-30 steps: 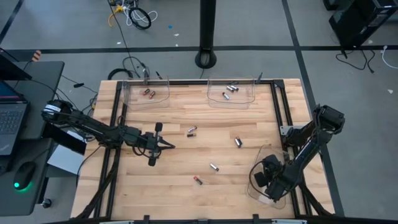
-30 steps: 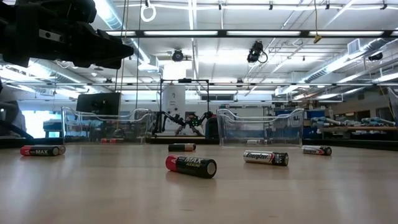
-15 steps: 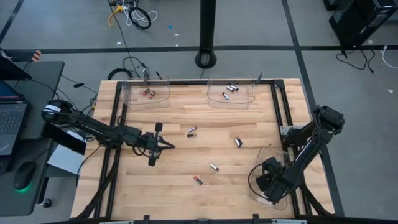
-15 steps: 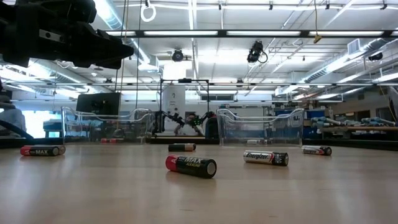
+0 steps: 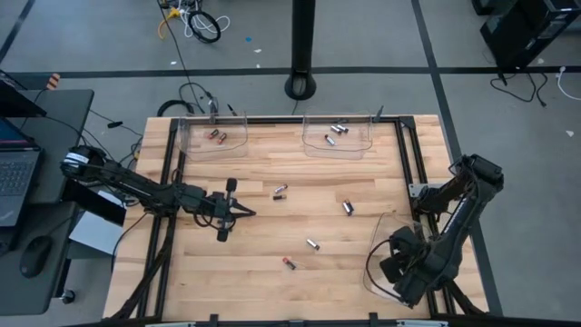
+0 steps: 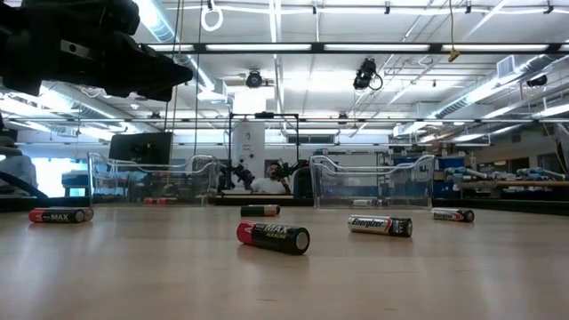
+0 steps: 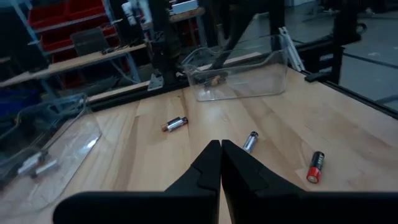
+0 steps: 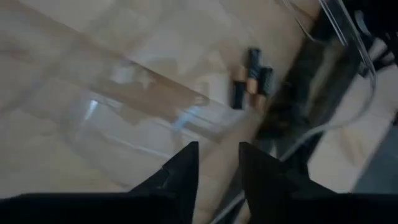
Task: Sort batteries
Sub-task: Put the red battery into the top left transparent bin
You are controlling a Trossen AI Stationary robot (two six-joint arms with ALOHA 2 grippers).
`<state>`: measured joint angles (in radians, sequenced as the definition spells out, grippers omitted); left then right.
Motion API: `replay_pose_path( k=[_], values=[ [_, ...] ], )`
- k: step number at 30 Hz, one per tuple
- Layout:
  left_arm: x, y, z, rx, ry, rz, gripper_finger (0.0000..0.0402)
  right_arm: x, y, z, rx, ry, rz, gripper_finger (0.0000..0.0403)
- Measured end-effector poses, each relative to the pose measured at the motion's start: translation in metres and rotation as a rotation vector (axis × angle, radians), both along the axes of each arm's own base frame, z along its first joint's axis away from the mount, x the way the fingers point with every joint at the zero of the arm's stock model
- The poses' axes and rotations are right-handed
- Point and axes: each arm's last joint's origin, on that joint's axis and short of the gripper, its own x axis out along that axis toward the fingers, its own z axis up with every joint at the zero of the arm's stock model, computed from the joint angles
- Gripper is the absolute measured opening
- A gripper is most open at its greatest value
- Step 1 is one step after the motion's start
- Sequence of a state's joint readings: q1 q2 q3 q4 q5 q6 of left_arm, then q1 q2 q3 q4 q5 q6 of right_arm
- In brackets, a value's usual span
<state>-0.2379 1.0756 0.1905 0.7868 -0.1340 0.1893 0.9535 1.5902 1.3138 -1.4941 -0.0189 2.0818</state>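
Sorting partly done. Some batteries (image 5: 334, 133) already in the far clear trays (image 5: 216, 143), three more (image 8: 250, 80) in the near-right tray. Five batteries (image 5: 312, 243) left loose mid-table (image 5: 263, 236). Right tool (image 8: 216, 163) over that near-right tray, fingers apart, holding nothing. Left tool (image 7: 221, 163) pinched together, empty, near the table's left side.

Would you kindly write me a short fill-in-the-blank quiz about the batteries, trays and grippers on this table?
1. The left gripper hovers over the table with its fingers ____.
2. The right gripper is above the clear tray at the table's near right corner; its fingers are ____.
3. Loose batteries lying on the bare wood between the trays number ____.
4. The far left tray holds ____ batteries.

Missing words: shut; open; five; two
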Motion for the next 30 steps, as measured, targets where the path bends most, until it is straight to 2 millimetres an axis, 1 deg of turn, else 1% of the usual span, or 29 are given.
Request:
replay_pose_path(
  k=[4, 7, 8, 11, 14, 18, 22, 25, 27, 30],
  values=[
    [0.000, 0.001, -0.001, -0.053, 0.013, 0.023, 0.0019, 0.005, 0.000, 0.007, -0.018, -0.075, 0.031, 0.0066],
    [0.000, 0.002, -0.003, -0.093, 0.034, 0.046, 0.0019, 0.007, -0.002, 0.007, -0.025, -0.068, 0.052, 0.0017],
    [0.000, 0.003, -0.003, -0.108, 0.050, 0.060, 0.0019, 0.008, -0.003, 0.007, -0.030, -0.067, 0.069, 0.0011],
    [0.003, 0.007, -0.004, -0.159, 0.100, 0.115, 0.0019, 0.013, -0.005, 0.006, -0.028, -0.074, 0.103, 0.0017],
    [0.006, 0.011, -0.004, -0.209, 0.143, 0.153, 0.0019, 0.017, -0.006, 0.013, -0.024, -0.097, 0.146, 0.0018],
    [0.009, 0.015, -0.003, -0.225, 0.174, 0.177, 0.0019, 0.026, -0.007, 0.024, -0.084, -0.214, 0.247, 0.0008],
    [0.008, 0.013, -0.006, -0.223, 0.220, 0.120, 0.0019, 0.039, -0.013, 0.027, -0.158, -0.316, 0.327, 0.0011],
    [0.009, 0.011, -0.007, -0.236, 0.274, 0.045, 0.0019, 0.053, -0.020, 0.024, -0.191, -0.355, 0.368, 0.0008],
    [0.011, 0.008, -0.005, -0.233, 0.336, 0.014, 0.0019, 0.063, -0.025, 0.021, -0.226, -0.388, 0.410, 0.0007],
    [0.013, 0.005, 0.000, -0.210, 0.458, 0.016, 0.0019, 0.077, -0.029, 0.017, -0.279, -0.452, 0.472, 0.0008]
  ],
)
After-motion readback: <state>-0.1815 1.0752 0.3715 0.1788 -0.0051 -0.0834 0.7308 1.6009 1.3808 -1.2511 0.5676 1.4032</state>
